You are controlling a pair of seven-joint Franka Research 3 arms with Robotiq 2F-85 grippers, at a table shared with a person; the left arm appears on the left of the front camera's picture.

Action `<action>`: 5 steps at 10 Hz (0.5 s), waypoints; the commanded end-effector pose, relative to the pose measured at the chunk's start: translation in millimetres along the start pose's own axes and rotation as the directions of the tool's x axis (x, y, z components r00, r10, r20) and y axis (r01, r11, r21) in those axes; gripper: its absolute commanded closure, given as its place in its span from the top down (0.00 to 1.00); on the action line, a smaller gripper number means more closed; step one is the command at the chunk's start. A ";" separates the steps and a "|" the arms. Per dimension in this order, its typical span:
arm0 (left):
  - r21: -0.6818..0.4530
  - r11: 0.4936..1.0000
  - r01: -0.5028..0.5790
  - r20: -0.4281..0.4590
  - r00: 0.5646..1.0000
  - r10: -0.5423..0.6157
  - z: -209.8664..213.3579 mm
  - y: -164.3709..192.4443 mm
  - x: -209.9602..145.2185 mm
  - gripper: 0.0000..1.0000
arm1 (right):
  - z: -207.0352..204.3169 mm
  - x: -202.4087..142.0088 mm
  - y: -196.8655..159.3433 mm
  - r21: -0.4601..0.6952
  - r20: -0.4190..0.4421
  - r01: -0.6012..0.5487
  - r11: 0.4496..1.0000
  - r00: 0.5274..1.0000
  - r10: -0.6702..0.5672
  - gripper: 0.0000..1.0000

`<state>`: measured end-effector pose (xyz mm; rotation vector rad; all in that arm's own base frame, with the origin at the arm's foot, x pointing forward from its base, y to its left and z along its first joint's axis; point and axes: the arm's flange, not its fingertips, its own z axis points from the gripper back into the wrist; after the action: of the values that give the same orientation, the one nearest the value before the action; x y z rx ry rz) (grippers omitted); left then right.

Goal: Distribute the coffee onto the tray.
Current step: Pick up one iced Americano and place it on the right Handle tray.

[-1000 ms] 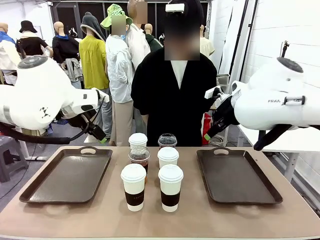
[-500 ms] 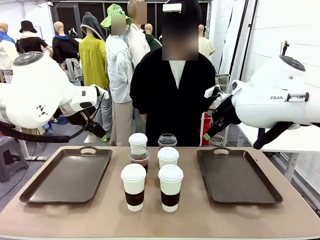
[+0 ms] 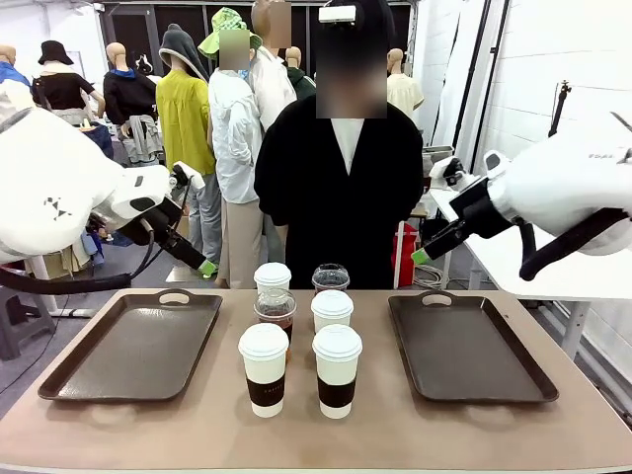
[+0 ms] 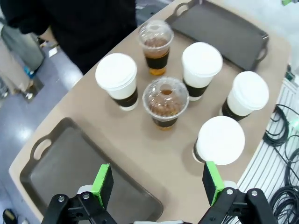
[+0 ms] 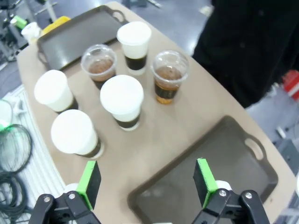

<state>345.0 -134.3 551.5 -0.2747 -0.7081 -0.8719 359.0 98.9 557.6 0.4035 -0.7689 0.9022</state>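
Grippers spread; six cups, two trays.

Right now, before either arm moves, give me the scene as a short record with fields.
paper cups: four, white lids, brown sleeves, upright at the middle of the table
plastic cups: two, dome lids, brown drink, standing among the paper cups
left tray: no cup on it
right tray: no cup on it
left gripper: open, holding nothing, raised above the table
right gripper: open, holding nothing, raised above the table
person: stands at the far side, behind the cups
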 end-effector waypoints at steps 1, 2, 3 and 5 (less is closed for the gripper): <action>-0.070 0.997 0.046 0.057 0.998 -0.042 2.0 1.9 -8.7 1.00 | 2.0 -14.7 -6.7 0.123 0.051 -0.047 0.991 0.998 0.041 1.00; -0.074 0.995 0.070 0.075 0.995 -0.065 4.5 -1.4 -10.1 1.00 | 4.0 -18.1 -7.1 0.139 0.053 -0.071 0.988 0.996 0.064 1.00; -0.085 0.992 0.089 0.090 0.993 -0.081 6.3 -5.3 -11.7 1.00 | 5.2 -20.3 -7.2 0.162 0.059 -0.090 0.983 0.995 0.082 1.00; -0.106 0.989 0.107 0.114 0.989 -0.095 6.7 -11.7 -16.7 1.00 | 6.0 -21.5 -6.8 0.168 0.054 -0.112 0.979 0.993 0.105 1.00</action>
<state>334.4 -134.1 559.6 -0.3424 -0.7644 -0.9703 351.8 81.7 548.6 0.5413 -0.7636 1.0467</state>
